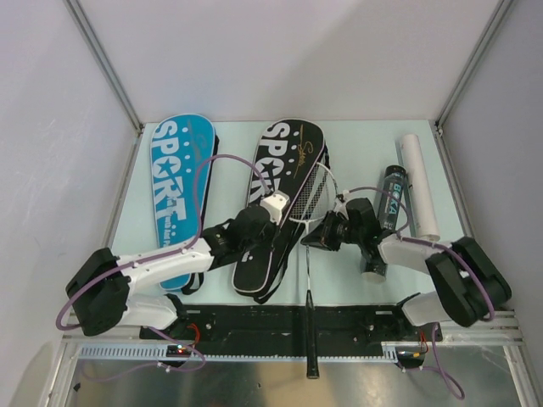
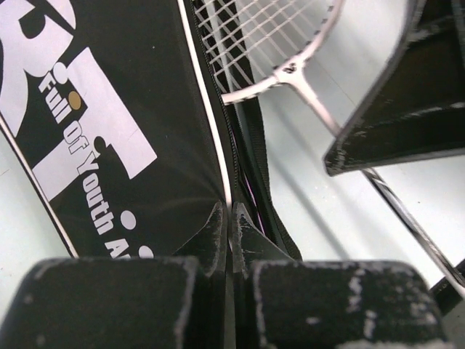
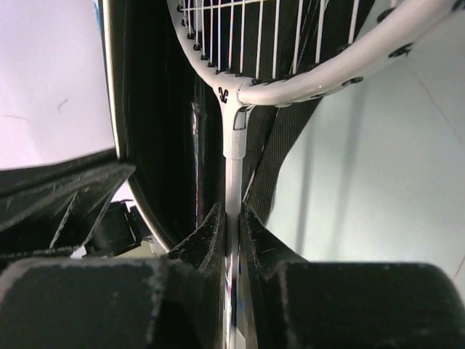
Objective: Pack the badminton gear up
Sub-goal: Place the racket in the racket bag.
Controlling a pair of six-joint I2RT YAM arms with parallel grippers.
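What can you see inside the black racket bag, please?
The white racket has its head partly tucked through the open side of the black bag, whose edge the left claw pinches. The cover hides anything deeper inside.

Matt black cloth racket bag (image 2: 145,65), racket (image 3: 236,109) with glossy white frame, scuffed matt black plastic jaws, smooth pale table (image 2: 312,218)

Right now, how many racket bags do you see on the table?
2. The blue bag lies far left; the black bag lies beside it, mid-table, the left tool shut on its edge. No third shows, though one could hide beneath.
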